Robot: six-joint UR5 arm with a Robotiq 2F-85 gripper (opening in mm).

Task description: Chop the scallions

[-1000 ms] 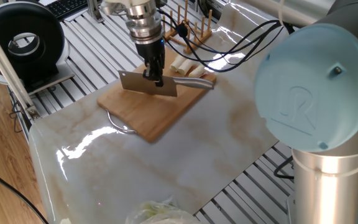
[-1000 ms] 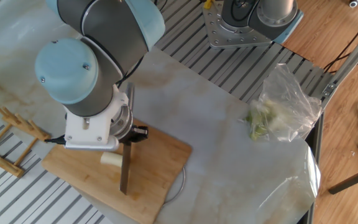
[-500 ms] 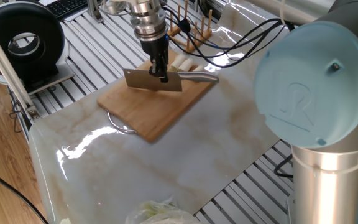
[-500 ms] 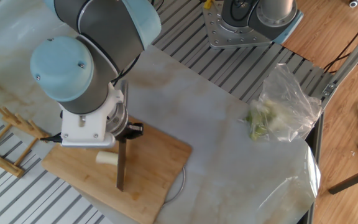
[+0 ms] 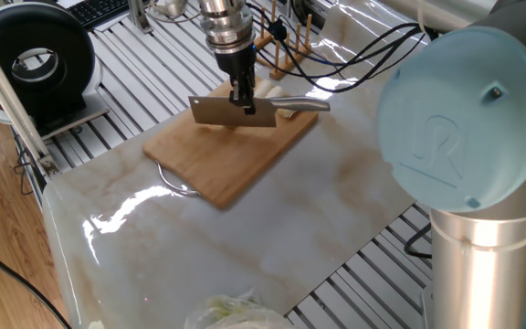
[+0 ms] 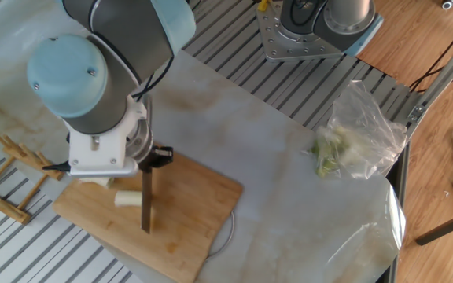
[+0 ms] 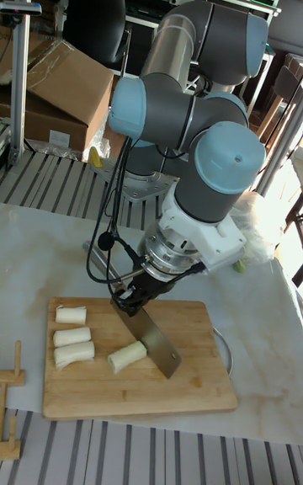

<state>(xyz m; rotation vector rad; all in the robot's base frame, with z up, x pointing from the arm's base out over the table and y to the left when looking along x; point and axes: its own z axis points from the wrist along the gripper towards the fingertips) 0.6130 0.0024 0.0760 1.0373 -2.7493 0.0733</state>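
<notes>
While the gripper [image 7: 135,298] pinches the knife [image 7: 150,335] by its spine, blade held above the cutting board [image 7: 187,392], the scallions [image 7: 127,356] lie on that board as four short chunks. They look firm, light and round, so likely to roll; no grasp needed, only a square downward cut.

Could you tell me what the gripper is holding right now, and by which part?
The gripper holds a cleaver, clamped on the blade's top edge, not its handle.
</notes>
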